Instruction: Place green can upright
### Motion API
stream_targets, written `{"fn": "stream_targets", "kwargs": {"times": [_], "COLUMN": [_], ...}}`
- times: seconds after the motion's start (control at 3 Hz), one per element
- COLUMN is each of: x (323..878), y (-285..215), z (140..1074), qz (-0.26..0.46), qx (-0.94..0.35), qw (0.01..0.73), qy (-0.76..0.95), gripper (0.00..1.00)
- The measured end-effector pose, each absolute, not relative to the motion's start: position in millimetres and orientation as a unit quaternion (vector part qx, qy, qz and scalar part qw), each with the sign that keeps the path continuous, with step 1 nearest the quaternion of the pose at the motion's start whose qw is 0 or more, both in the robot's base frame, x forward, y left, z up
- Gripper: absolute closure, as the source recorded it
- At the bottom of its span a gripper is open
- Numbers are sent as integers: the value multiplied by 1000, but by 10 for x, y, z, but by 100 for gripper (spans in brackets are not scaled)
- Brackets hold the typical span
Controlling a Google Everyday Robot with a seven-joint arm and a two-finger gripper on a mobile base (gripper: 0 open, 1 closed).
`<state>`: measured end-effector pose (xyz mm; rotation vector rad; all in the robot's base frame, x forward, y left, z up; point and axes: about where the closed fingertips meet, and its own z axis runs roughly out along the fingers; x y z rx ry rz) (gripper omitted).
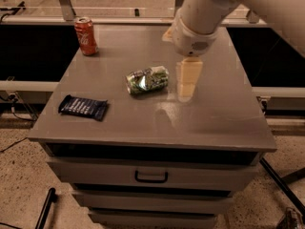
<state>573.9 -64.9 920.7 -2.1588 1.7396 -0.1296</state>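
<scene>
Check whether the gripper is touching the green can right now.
Apart. The camera view shows a strip of grey tabletop between the gripper and the green can, which lies on its side.

**Arm Cut Off at the Edges, Labels Unreadable**

The arm (224,4) is cut by the top and right edges, so where it starts is out of sight. The end effector (187,86) hangs over the table (214,123), just right of the green can (147,79), and its upper part is hidden behind the bulky wrist (195,32). The green can's label is a smear, with no lettering readable. Print on the dark blue wrapper (83,107) is too small to make out. The table's lowest drawers run off the bottom edge.
</scene>
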Motion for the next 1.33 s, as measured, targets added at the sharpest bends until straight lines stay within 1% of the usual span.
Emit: {"fn": "stream_targets", "kwargs": {"times": [0.33,1.33], "x": [5999,6118], "y": [-221,389], "z": [9047,8734], "qz": [-37,-21], "qx": [-797,-821], "qw": [170,128], "qy": [579,556], "gripper": [0,0]}}
